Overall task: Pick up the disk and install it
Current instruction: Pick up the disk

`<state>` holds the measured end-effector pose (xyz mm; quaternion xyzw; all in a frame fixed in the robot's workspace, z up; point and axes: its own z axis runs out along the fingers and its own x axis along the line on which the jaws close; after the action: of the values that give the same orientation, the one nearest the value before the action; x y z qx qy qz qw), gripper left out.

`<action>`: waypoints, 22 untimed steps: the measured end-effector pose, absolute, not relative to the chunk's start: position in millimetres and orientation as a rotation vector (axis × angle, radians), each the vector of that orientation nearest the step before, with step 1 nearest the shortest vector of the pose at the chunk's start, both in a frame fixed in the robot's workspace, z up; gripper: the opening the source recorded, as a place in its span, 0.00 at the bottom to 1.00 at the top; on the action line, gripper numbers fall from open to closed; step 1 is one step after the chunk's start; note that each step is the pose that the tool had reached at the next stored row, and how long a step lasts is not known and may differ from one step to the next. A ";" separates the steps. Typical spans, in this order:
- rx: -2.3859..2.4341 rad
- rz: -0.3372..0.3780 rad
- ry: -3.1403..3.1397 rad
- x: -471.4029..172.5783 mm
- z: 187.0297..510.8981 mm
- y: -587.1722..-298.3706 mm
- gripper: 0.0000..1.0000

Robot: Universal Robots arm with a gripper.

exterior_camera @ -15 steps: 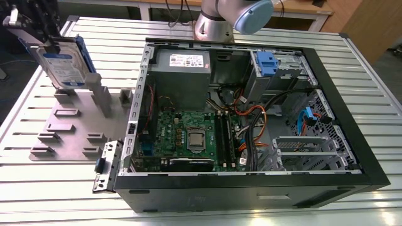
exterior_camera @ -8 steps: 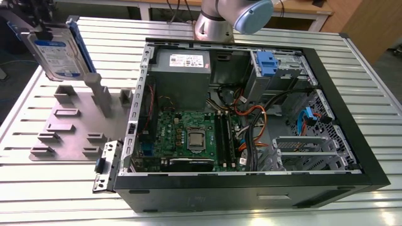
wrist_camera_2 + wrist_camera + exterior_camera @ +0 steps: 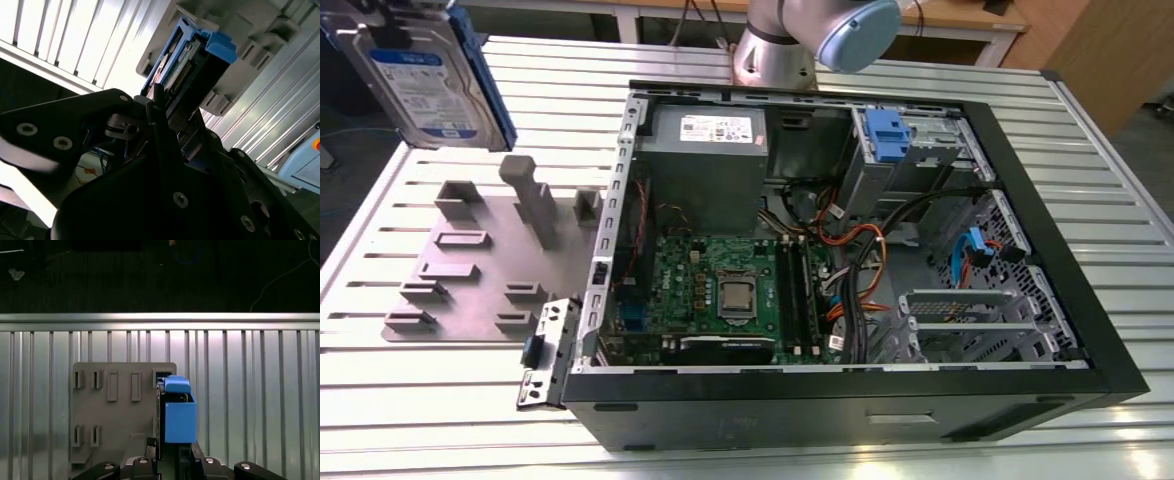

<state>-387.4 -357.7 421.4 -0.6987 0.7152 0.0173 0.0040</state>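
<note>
The tool [image 3: 165, 112] grips the disk [image 3: 195, 60]; the exterior view shows its printed label [image 3: 416, 85]; the first wrist view shows its blue end [image 3: 179, 415] before the grey plate [image 3: 120, 410].

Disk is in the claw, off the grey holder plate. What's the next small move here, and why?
The claw holds the disk in the air above the grey holder plate. The open computer case lies toward the exterior view's right, its walls standing up. So probably keep lifting the disk higher before moving toward the case.

A slatted metal table [image 3: 427, 400] carries a grey holder plate [image 3: 467, 265] on the exterior view's left, an open computer case [image 3: 827, 405] just beside it on the right, and the arm's base [image 3: 771, 62] at the far edge.
</note>
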 end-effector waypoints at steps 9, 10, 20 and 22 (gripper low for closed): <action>-2.190 0.054 2.241 -387.4 461.0 -357.7 0.35; -2.189 0.054 2.241 -387.4 464.5 -357.7 0.35; -2.190 0.054 2.241 -387.2 472.4 -357.6 0.35; -2.190 0.054 2.241 -384.6 472.5 -357.7 0.35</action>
<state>-384.6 -357.7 472.5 -0.6987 0.7152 0.0174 0.0039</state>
